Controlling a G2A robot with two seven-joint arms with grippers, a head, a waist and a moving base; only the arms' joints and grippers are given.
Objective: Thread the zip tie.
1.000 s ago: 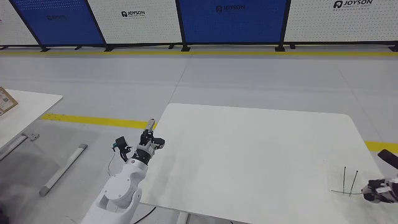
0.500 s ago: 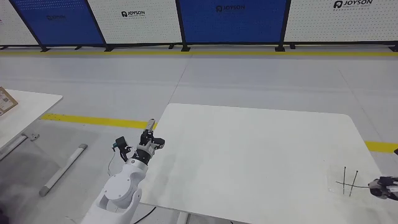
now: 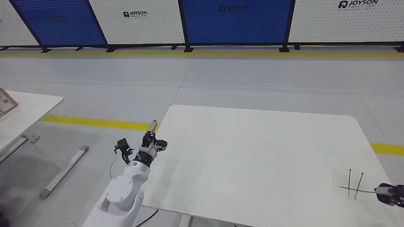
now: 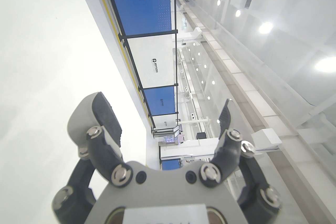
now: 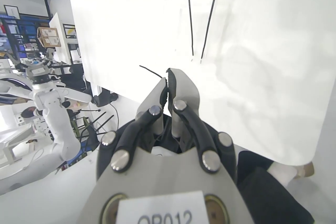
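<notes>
**At the surface's near right corner, a zip tie sits pinched in the right pincer**

Near the right edge of the white surface [image 3: 252, 164], the right pincer [image 3: 379, 193] has its fingers pressed together on one end of a thin black zip tie [image 3: 356, 190]. In the right wrist view the two fingertips of this pincer [image 5: 167, 75] meet with no gap between them. The held tie [image 5: 150, 71] pokes out from between them as a short, slightly curved strand that points toward the robot's left. Whether its free end touches the surface [image 5: 118, 12] cannot be told.

Just beyond the held tie, two spare ties lie flat on the surface. The first spare zip tie [image 5: 190, 22] [image 3: 350, 180] and the second spare zip tie [image 5: 209, 22] [image 3: 359, 184] lie side by side. Their square heads are on the far side, and their tails draw closer together on the side toward the pincer. They do not touch each other.

Well apart from all this, the left pincer [image 3: 151, 131] hangs at the surface's left edge. In its own wrist view the left pincer [image 4: 168, 117] is spread wide, its fingers far apart with nothing between them. The pale surface [image 4: 39, 25] lies to one side of it.
</notes>
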